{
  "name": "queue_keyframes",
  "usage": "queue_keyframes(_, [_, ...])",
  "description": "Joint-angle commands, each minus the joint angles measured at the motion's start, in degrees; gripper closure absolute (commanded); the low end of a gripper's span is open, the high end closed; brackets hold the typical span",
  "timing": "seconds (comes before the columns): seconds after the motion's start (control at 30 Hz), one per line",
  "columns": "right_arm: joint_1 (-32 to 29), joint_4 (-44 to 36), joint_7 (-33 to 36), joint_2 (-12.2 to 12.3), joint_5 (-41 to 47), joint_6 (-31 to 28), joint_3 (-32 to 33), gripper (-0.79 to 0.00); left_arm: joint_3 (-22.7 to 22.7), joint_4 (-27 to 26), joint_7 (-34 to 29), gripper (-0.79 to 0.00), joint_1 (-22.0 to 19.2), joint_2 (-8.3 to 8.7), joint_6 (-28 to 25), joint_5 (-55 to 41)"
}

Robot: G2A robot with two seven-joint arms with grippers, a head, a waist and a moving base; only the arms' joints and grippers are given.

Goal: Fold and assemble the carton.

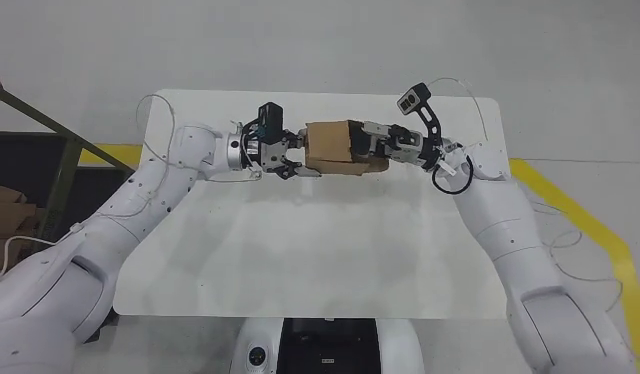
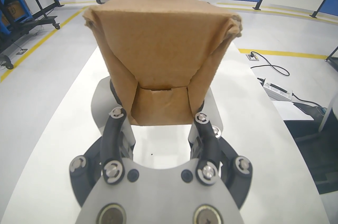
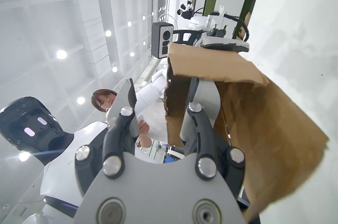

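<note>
Carton (image 1: 335, 147) hangs above the far middle of the table (image 1: 300, 264), between both arms | I judge the open end needs squaring: hold the left grip steady, push gently from inside | left end effector (image 2: 160, 101) clamps the closed end | right end effector (image 3: 161, 87) is partly open, one finger inside the open end, the other outside

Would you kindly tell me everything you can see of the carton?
The carton is brown cardboard, partly folded, with frayed edges and a flap folded across one end. It is over the far part of the table. The left gripper clasps that end; the open right gripper has one finger inside the other, open end.
</note>
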Motion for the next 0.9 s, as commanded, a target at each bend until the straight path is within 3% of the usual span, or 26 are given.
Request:
queue_keyframes(0.0, [-0.17,0.09,-0.53,0.38,-0.42,-0.31,1.12,-0.351,-0.98,0.23,-0.15,-0.437,0.69,0.25,0.33,-0.41])
queue_keyframes(0.1, [-0.50,-0.18,-1.42,1.09,-1.99,-0.74,2.81,-0.326,-2.66,0.24,-0.51,-0.440,1.80,0.78,0.84,-0.55])
queue_keyframes(0.13, [-0.60,-0.37,-1.91,1.35,-2.55,-0.91,3.46,-0.283,-3.27,0.26,-0.63,-0.443,2.16,0.97,1.20,-0.58])
queue_keyframes(0.17, [-0.78,-0.72,-2.17,1.60,-3.19,-0.93,3.99,-0.191,-3.82,0.14,-0.74,-0.443,2.55,1.14,1.42,-0.62])
queue_keyframes(0.2, [-0.98,-1.26,-2.02,1.84,-3.83,-0.65,4.38,0.000,-4.40,0.06,-0.88,-0.443,2.90,1.31,1.69,-0.66])
queue_keyframes(0.53, [-5.85,-11.03,3.02,3.50,-8.45,6.06,4.54,0.000,-7.94,-2.82,-2.51,-0.431,5.36,1.79,3.22,-0.95])
queue_keyframes(0.6, [-7.00,-12.80,2.43,3.58,-8.91,6.79,4.11,0.000,-8.22,-3.33,-2.85,-0.462,5.67,1.67,3.15,-1.11])
queue_keyframes(0.87, [-8.22,-15.26,-2.43,3.64,-11.58,7.69,2.74,0.000,-8.97,-5.08,-4.30,-0.453,6.39,1.10,2.49,-0.91])
